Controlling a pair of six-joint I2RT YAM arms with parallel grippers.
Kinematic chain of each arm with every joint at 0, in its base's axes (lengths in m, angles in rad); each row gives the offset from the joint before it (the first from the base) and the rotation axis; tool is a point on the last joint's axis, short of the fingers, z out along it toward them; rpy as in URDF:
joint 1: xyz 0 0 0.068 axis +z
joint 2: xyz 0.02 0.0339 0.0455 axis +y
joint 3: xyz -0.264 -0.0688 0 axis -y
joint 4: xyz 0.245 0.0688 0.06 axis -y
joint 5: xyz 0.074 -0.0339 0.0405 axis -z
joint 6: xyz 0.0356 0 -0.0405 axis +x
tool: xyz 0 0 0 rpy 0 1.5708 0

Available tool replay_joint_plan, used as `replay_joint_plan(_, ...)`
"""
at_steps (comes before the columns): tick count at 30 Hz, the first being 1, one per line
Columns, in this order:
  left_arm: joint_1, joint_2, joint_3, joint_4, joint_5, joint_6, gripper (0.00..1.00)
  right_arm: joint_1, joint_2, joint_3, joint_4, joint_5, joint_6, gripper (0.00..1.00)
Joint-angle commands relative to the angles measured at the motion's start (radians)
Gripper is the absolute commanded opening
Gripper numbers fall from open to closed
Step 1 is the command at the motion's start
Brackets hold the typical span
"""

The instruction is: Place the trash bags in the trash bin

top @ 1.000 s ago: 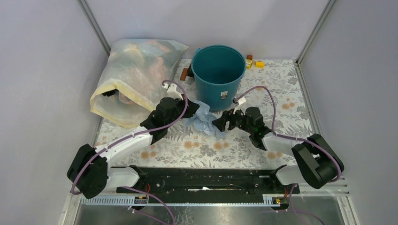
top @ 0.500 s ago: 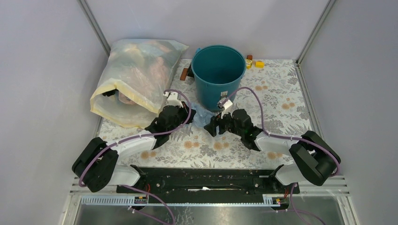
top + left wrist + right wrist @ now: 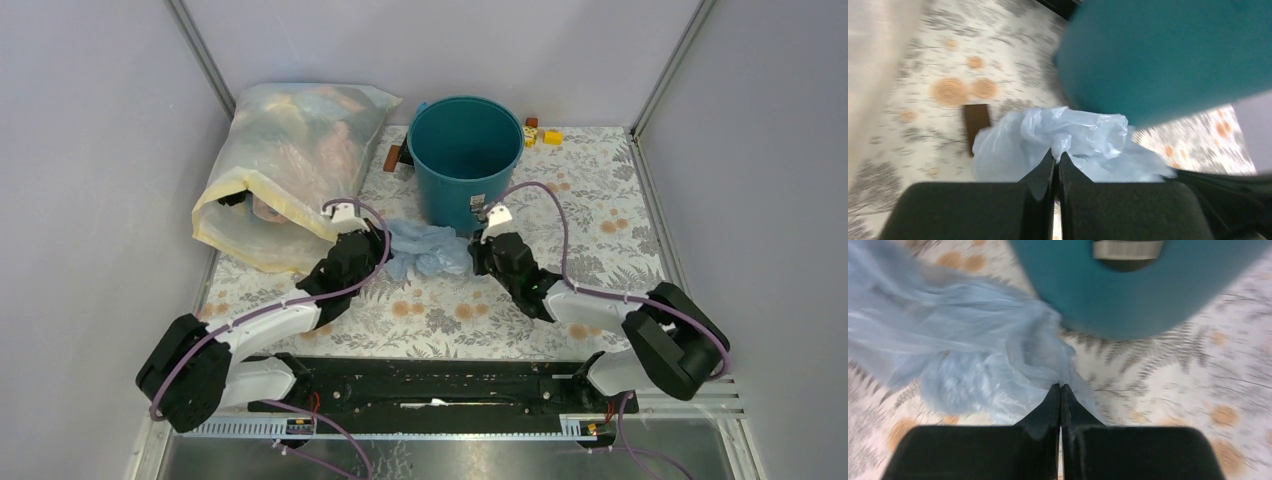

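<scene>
Big yellowish clear sack point(image 3: 290, 165) lying at the back left, stuffed with pinkish, colourful stuff, its open end toward the near side. The table has a floral cloth point(image 3: 610, 210) with orange blooms and grey ferns. A couple of small yellow blocks point(image 3: 552, 136) sit at the back edge. There's a flat brown block point(image 3: 977, 120) on the cloth too.

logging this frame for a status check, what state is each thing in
trash bin, upright, nothing seen inside
left tool, shut on the trash bag
right tool, shut on the trash bag
trash bag, outside the bin, held at both ends
yellowish sack, lying on its side, stuffed
</scene>
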Motion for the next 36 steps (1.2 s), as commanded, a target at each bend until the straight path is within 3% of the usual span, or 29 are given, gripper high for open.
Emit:
replay_joint_plan(1, 0.013, -0.073, 0.011, -0.16, -0.381, -0.081, 0.0, 0.005, -0.106, -0.043, 0.018, 0.348, 0.051, 0.0)
replay_joint_plan(7, 0.042, -0.146, 0.018, -0.294, -0.531, -0.169, 0.0, 0.004, -0.207, -0.126, 0.042, 0.679, 0.131, 0.0)
replay_joint_plan(12, 0.052, -0.154, 0.01, -0.324, -0.569, -0.206, 0.0, 0.003, -0.234, -0.163, 0.038, 0.893, 0.202, 0.0)
replay_joint_plan(14, 0.052, -0.145, 0.012, -0.308, -0.545, -0.184, 0.0, 0.003, -0.235, -0.159, 0.039, 0.843, 0.18, 0.01)
replay_joint_plan(16, 0.052, -0.139, 0.007, -0.24, -0.457, -0.104, 0.0, 0.004, -0.229, -0.154, 0.065, 0.669, 0.106, 0.09)
replay_joint_plan(18, 0.052, -0.126, 0.006, -0.161, -0.309, -0.003, 0.0, 0.004, -0.216, -0.146, 0.101, 0.446, 0.03, 0.25)
replay_joint_plan(21, 0.052, -0.094, 0.014, -0.083, -0.1, 0.105, 0.0, 0.005, -0.195, -0.132, 0.128, 0.125, -0.026, 0.62)
replay_joint_plan(22, 0.052, -0.084, 0.016, -0.07, -0.057, 0.119, 0.0, 0.004, -0.193, -0.135, 0.142, 0.056, -0.034, 0.73)
replay_joint_plan(24, 0.053, -0.066, 0.018, -0.048, -0.007, 0.133, 0.0, 0.004, -0.194, -0.148, 0.176, -0.036, -0.048, 0.85)
replay_joint_plan(26, 0.052, -0.057, 0.021, -0.043, 0.006, 0.134, 0.0, 0.004, -0.204, -0.162, 0.2, -0.052, -0.05, 0.88)
replay_joint_plan(30, 0.052, -0.057, 0.015, -0.007, 0.095, 0.167, 0.0, 0.003, -0.211, -0.159, 0.174, 0.08, -0.03, 0.89)
replay_joint_plan(33, 0.053, -0.073, -0.013, 0.073, 0.237, 0.211, 0.01, 0.003, -0.201, -0.146, 0.146, 0.153, -0.005, 0.82)
replay_joint_plan(36, 0.052, -0.081, -0.023, 0.102, 0.289, 0.216, 0.03, 0.003, -0.186, -0.134, 0.138, 0.142, 0.011, 0.75)
